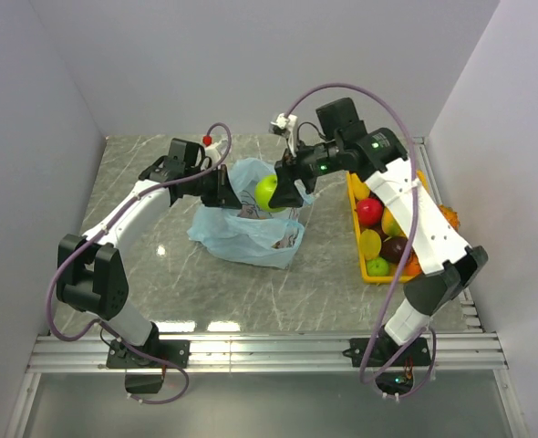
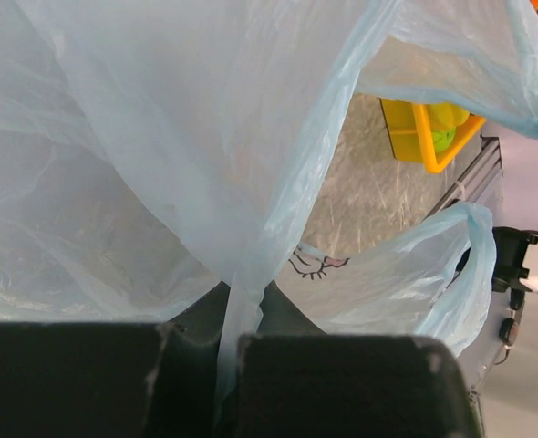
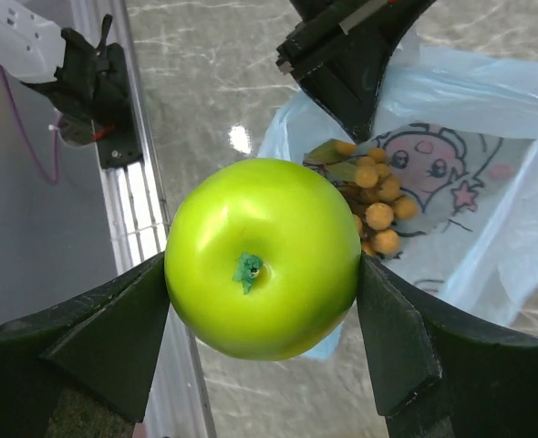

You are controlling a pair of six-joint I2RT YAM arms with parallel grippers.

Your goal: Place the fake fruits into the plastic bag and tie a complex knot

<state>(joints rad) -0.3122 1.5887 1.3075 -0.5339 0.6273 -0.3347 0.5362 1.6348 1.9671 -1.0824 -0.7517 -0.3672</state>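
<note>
My right claw (image 1: 285,187), spread wide, grips the green apple (image 3: 262,255) by its hard, smooth sides, just above the open plastic bag (image 1: 237,239) between my arms. My left claw (image 2: 228,360), fully closed, pinches its rim. The film looks thin, slippery and easy to tear.

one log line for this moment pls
left gripper: shut on plastic bag rim | right gripper: shut on green apple, over bag opening | yellow tray: holds more fruits
</note>
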